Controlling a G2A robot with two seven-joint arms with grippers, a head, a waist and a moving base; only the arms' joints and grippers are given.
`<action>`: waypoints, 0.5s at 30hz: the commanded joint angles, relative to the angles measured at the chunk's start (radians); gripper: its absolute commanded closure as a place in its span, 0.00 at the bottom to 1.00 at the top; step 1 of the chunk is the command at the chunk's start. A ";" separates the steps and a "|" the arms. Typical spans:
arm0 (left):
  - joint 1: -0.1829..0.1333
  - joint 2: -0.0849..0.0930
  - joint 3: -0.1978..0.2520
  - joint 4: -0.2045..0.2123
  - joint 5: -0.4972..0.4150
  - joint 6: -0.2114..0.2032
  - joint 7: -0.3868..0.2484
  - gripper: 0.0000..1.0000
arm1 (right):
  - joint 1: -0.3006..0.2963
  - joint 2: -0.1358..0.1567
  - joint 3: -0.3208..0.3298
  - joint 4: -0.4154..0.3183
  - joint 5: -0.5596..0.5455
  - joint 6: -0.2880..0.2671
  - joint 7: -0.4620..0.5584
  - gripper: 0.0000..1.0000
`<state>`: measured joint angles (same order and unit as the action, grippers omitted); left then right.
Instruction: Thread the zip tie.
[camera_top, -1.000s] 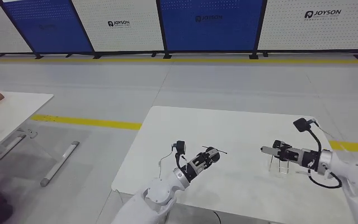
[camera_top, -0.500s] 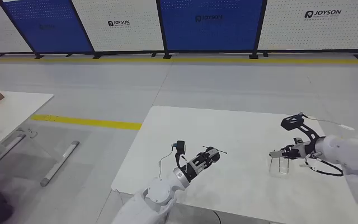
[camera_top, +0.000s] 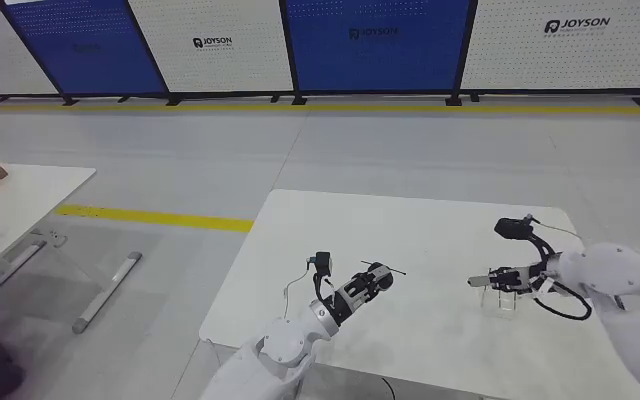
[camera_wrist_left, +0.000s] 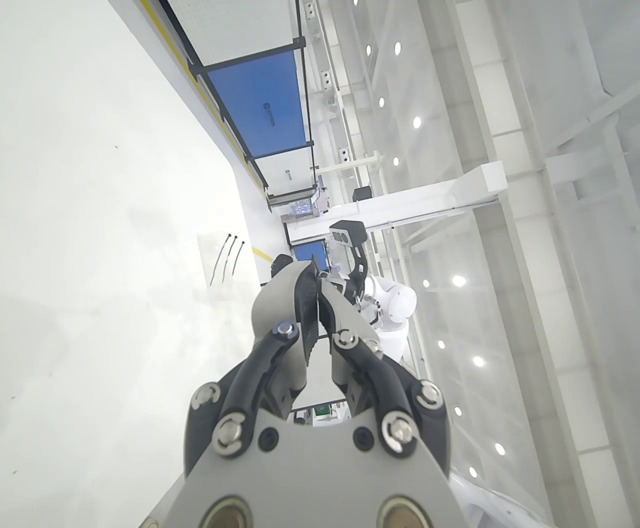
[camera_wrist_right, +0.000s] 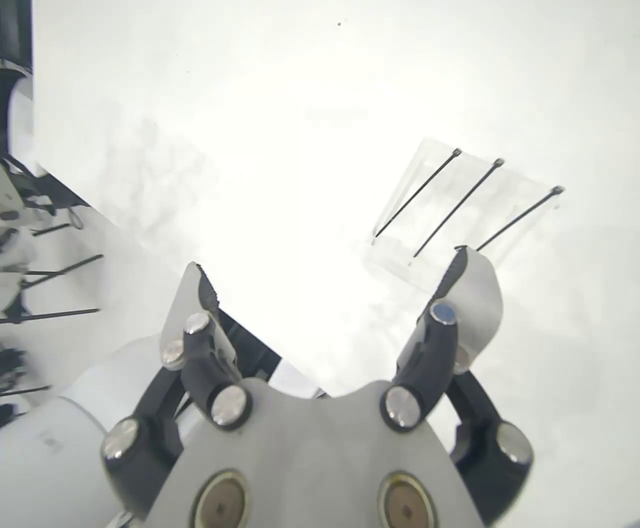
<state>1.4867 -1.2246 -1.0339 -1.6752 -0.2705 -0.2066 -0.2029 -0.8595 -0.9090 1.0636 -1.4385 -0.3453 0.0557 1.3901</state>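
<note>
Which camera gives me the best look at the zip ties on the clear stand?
The right wrist view: the three black zip ties lean side by side on the clear stand, heads up. The left wrist view shows them small and far off; the top view barely resolves the stand.

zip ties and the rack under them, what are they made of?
Zip ties: likely nylon-type plastic, matte black; thin straight strips with moulded heads. Rack: probably clear acrylic, glossy, could be glass; table shows through, edges catch light.
</note>
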 joint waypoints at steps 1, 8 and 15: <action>0.000 0.000 0.000 0.000 0.000 0.000 0.000 1.00 | 0.020 0.003 -0.025 0.007 0.007 0.027 0.000 0.00; 0.000 0.000 0.000 0.000 0.000 0.000 0.000 1.00 | 0.020 0.003 -0.025 0.007 0.007 0.027 0.000 0.00; 0.000 0.000 0.000 0.000 0.000 0.000 0.000 1.00 | -0.010 0.000 -0.054 -0.097 -0.166 0.284 -0.100 0.00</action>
<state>1.4867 -1.2246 -1.0339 -1.6752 -0.2705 -0.2066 -0.2029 -0.8644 -0.9093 1.0113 -1.5105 -0.4800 0.2831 1.2911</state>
